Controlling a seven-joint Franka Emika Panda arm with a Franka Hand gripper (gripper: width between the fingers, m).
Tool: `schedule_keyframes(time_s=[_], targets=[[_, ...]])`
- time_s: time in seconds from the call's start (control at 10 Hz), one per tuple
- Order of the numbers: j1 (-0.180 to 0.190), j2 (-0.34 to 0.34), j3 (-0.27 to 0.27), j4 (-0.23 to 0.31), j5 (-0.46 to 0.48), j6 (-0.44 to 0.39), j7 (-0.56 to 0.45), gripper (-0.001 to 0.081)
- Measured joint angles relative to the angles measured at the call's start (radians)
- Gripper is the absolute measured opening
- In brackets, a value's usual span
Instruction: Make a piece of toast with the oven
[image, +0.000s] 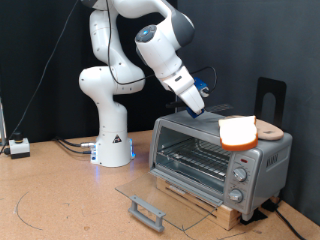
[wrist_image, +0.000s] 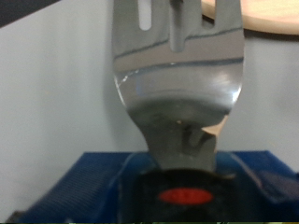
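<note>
Gripper (image: 197, 102): you see it above the oven's top, just left of the toast in the exterior view; its fingers are half closed on a metal fork-like tool.
Toast (image: 238, 131): you find it on the oven's roof, towards the right end, pale face up, orange crust showing.
Board (image: 271, 131): round light-wood edge just right of the toast.
Oven (image: 221, 157): your door (image: 160, 198) is folded down flat, wire rack (image: 192, 158) bare.
Wrist view: a metal fork-like tool (wrist_image: 177, 65) fills your picture, with the wooden rim (wrist_image: 252, 17) behind.
</note>
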Motion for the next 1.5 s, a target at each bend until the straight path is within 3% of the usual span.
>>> schedule_keyframes(time_s=[0.3, 0.6, 0.7, 0.9, 1.0, 1.3, 1.5], targets=[[-0.061, 0.0, -0.091, 0.003, -0.038, -0.027, -0.057, 0.0424], [-0.146, 0.005, -0.138, 0.007, -0.185, -0.03, -0.057, 0.0424], [-0.182, 0.015, -0.137, 0.007, -0.236, -0.005, -0.036, 0.0424], [-0.232, 0.058, -0.134, 0.0, -0.263, 0.143, -0.011, 0.0424], [-0.238, 0.088, -0.129, 0.0, -0.258, 0.199, -0.008, 0.0424], [-0.235, 0.105, -0.127, 0.008, -0.271, 0.172, -0.022, 0.0424], [-0.228, 0.173, -0.107, 0.052, -0.253, 0.213, -0.009, 0.0424]])
